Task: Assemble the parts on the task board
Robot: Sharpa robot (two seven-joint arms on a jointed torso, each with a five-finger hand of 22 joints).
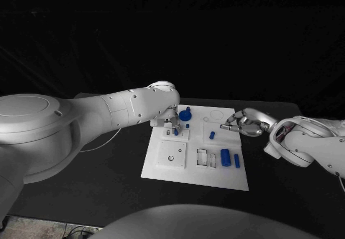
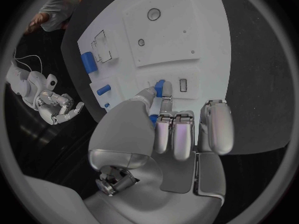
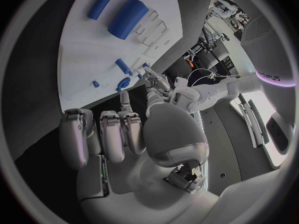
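— Over the far left part of the flat white plastic task board [image 1: 216,179], seen from the head: left silver hand [image 1: 169,122] down on a small blue plastic peg [image 1: 176,132], pinched between the fingertips. Just beside it, a round blue knob [image 1: 185,115]. Right silver hand [image 1: 242,124] above the board's right edge, fingers curled in, holding nothing.

— And loose on the board?

— Short blue peg [image 1: 213,135] mid-board; fat blue cylinder [image 1: 225,157] and thin blue rod [image 1: 237,160] near the front, side by side, apart.

— From the left wrist?

— Thumb and fingertips [image 2: 163,109] closed on the same blue peg [image 2: 159,87], right at a small slot of the board [image 2: 206,15]. Looks light, rigid, smooth; probably slippery, so best taken across the middle, square on.

— From the right wrist?

— Fingers [image 3: 106,134] folded toward the palm, empty. Fat cylinder [image 3: 127,19] and rod [image 3: 103,1] well ahead on the board [image 3: 81,50]. Likely hard plastic, prone to rolling; a grip across the round sides seems safest.
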